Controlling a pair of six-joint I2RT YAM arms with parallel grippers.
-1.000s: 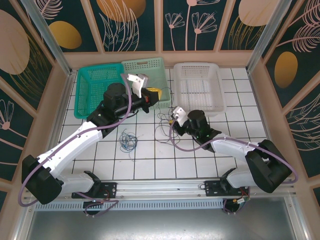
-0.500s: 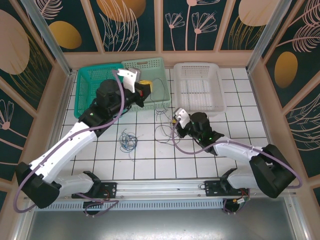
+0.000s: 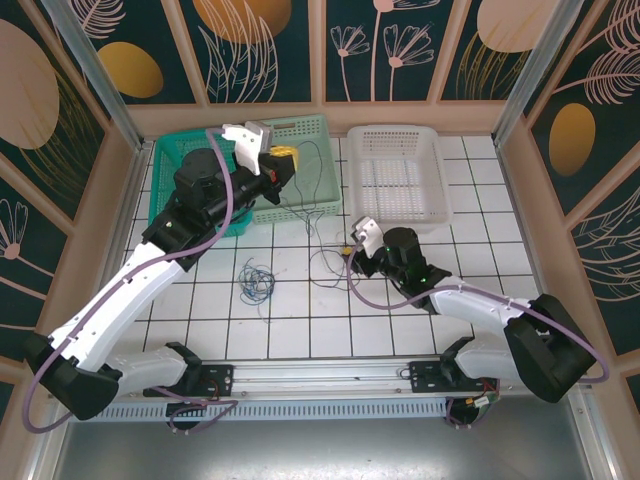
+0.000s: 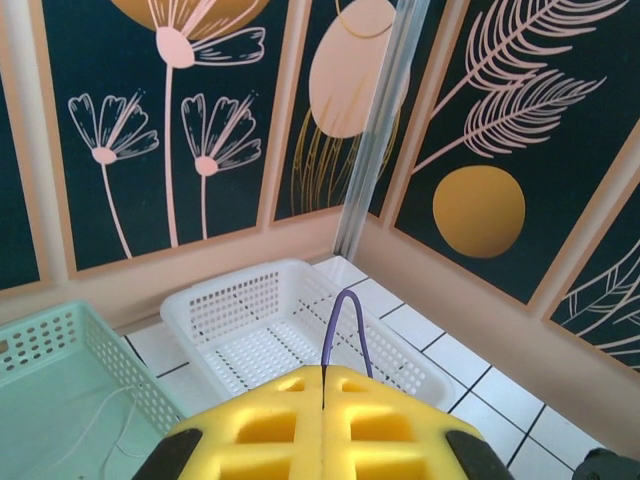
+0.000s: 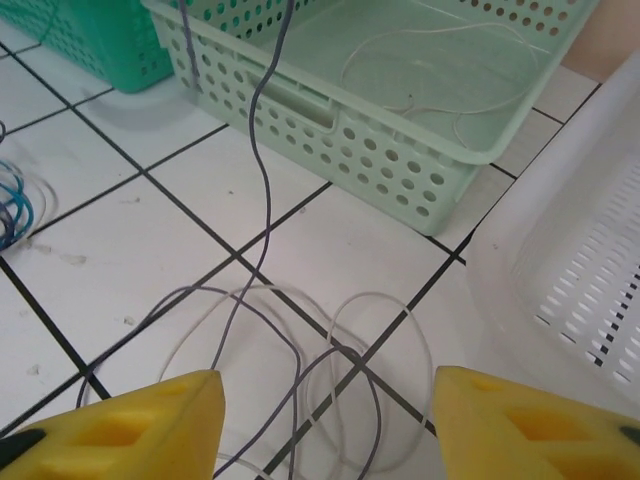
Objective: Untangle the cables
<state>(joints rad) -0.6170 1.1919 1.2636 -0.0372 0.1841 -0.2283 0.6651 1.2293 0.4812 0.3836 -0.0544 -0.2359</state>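
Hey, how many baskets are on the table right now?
3: a teal basket back left, a pale green basket beside it, a white basket back right. No others seem hidden.

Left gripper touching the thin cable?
Touching. Left wrist view: the thin cable loops up out of the seam between the shut yellow pads of the left gripper.

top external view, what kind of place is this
Probably a boxed-in robot test cell, not a home: a white tiled table walled by painted floral panels, with two robot arms bolted at its near edge.
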